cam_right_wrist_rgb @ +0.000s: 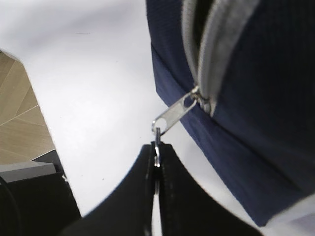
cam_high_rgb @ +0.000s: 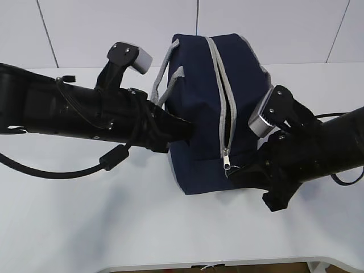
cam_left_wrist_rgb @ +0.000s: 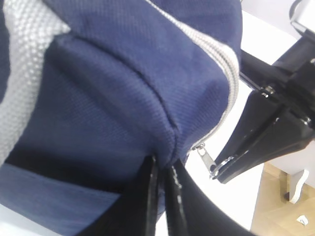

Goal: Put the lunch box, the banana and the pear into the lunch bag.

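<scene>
On the white table [cam_high_rgb: 85,227], boxy navy-blue fabric lunch bag [cam_high_rgb: 199,85] pinched at its side seam by closed left gripper [cam_left_wrist_rgb: 165,196], ring pull [cam_right_wrist_rgb: 156,132] clamped in closed right gripper [cam_right_wrist_rgb: 156,162]; risk of ring slipping free under pull.

white table [cam_high_rgb: 114,227] carries one thing, the navy lunch bag [cam_high_rgb: 199,114], standing on it between the left gripper [cam_high_rgb: 190,129] and the right gripper [cam_high_rgb: 233,169]. a black cable [cam_high_rgb: 62,170] droops onto the tabletop under the left arm.
</scene>
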